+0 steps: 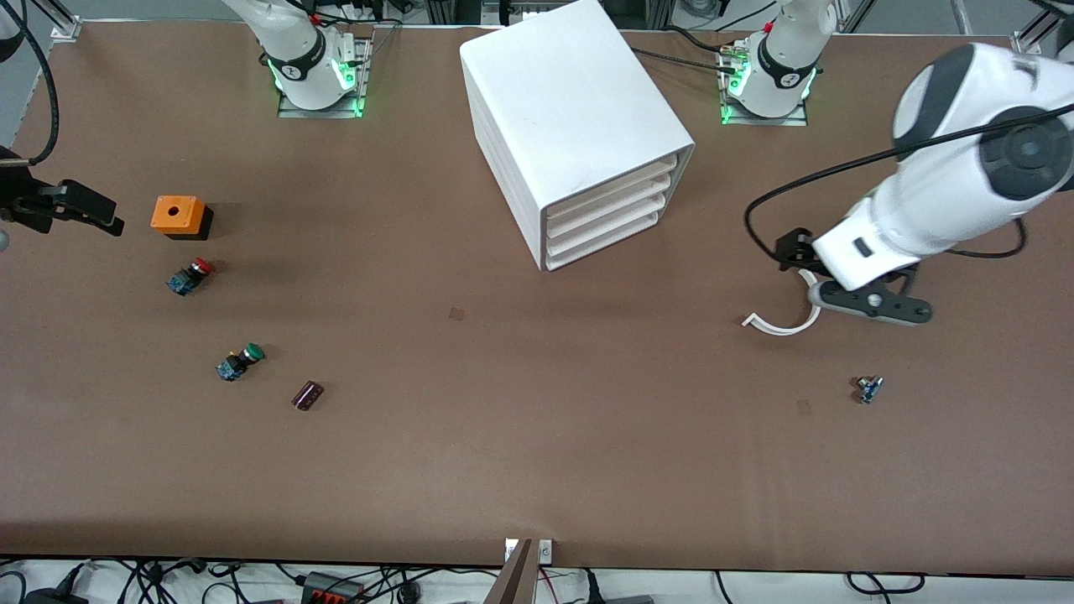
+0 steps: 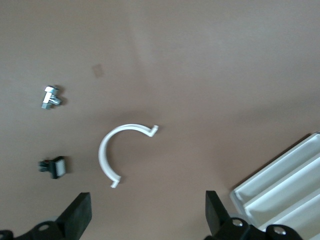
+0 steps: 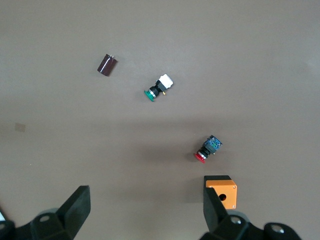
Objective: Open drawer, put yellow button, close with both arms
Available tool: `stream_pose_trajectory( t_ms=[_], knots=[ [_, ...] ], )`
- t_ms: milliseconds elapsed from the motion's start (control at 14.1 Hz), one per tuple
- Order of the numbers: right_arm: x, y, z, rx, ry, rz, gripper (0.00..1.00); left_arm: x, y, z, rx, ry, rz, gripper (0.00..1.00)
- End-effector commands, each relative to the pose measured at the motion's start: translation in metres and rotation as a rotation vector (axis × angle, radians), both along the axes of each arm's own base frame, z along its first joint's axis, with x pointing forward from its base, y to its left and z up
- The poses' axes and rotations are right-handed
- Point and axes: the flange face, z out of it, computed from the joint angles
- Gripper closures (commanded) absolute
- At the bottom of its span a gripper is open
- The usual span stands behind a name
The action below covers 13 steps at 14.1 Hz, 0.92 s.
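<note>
Nothing is done yet: all four drawers [image 1: 606, 225] sit shut. Both my grippers hang spread, left gripper [image 2: 147, 217] over a white clip [image 2: 116, 152], right gripper [image 3: 145, 212] nearest the orange box. No yellow button shows.

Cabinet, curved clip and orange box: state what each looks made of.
Cabinet: probably plastic, smooth white, soft sheen, rounded edges. Curved clip: likely thin white plastic, matte, bent in a C. Orange box: seemingly plastic, matte orange lid with a round hole on a black base.
</note>
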Motion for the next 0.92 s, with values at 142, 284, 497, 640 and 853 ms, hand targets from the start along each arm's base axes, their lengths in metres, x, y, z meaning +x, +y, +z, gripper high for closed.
stream_pose_trajectory(
  t_ms=[142,284,497,640,853],
  knots=[
    [-0.028,0.003,-0.003,-0.015,-0.037,0.018,0.0,-0.029,0.043,0.045,-0.022,0.001,-0.035,0.0],
    [-0.034,0.005,-0.007,-0.015,-0.045,0.017,0.0,-0.028,0.055,0.049,-0.039,-0.014,-0.023,0.0],
    [-0.036,0.005,-0.002,-0.01,-0.03,0.013,0.0,-0.035,0.056,0.067,-0.036,-0.083,0.006,0.0],
    [-0.034,0.005,0.005,-0.011,-0.039,0.014,0.0,-0.04,0.067,0.068,-0.036,-0.129,0.068,0.0],
    [-0.029,0.002,-0.003,-0.009,-0.031,0.01,0.0,-0.064,0.077,0.075,-0.034,-0.167,0.076,0.0]
  ],
)
